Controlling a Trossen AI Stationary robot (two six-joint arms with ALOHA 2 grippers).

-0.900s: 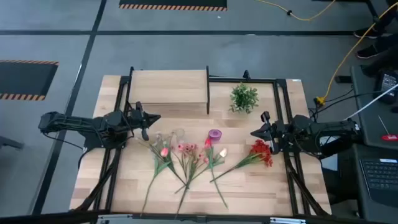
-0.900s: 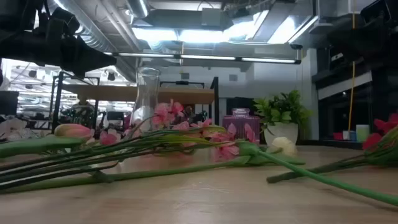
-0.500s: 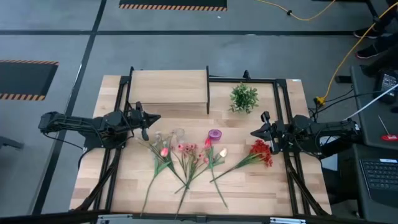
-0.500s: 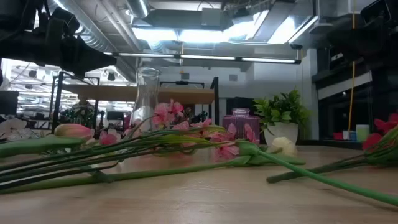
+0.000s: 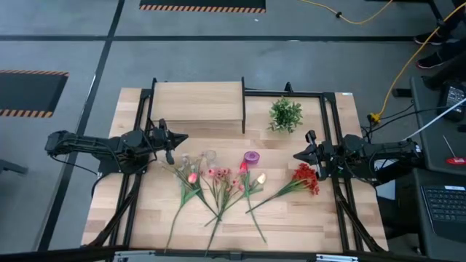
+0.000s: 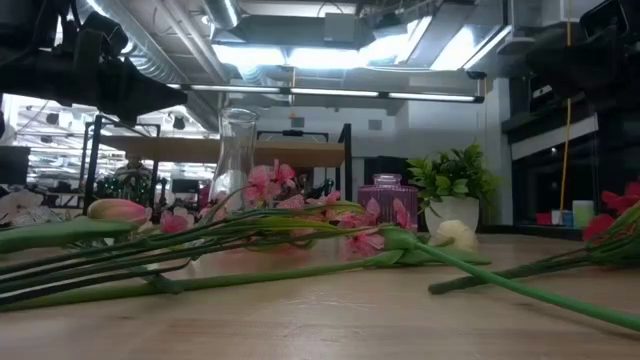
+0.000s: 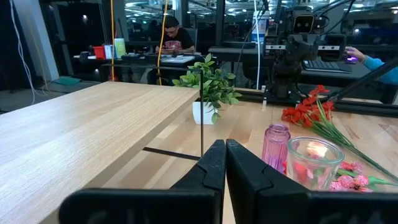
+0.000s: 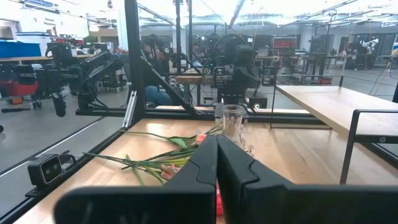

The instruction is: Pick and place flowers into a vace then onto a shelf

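Nothing is held, so you are at the first pick: choose one stem and take it low on the green part, away from the blossoms, so the head does not drag the others along. The left gripper (image 5: 177, 137) hangs at the table's left side, just in front of the shelf (image 5: 197, 104), its fingers (image 7: 214, 163) pressed together on nothing. The right gripper (image 5: 299, 155) waits at the table's right side, likewise pressed together and empty. The flowers (image 5: 218, 185) lie flat on the table between the two arms, their stems fanning toward the front edge and crossing one another near the middle. The red blossom cluster (image 5: 306, 179) lies apart from the tangle, just in front of the right gripper, so judge it the cleanest first pick; you must spread the fingers before lowering. The clear glass vase (image 5: 208, 156) stands upright just beside the left gripper, behind the blossoms, with a small purple vase (image 5: 251, 158) near it. The leafy green plant (image 5: 285, 114) stands behind, right of the shelf.
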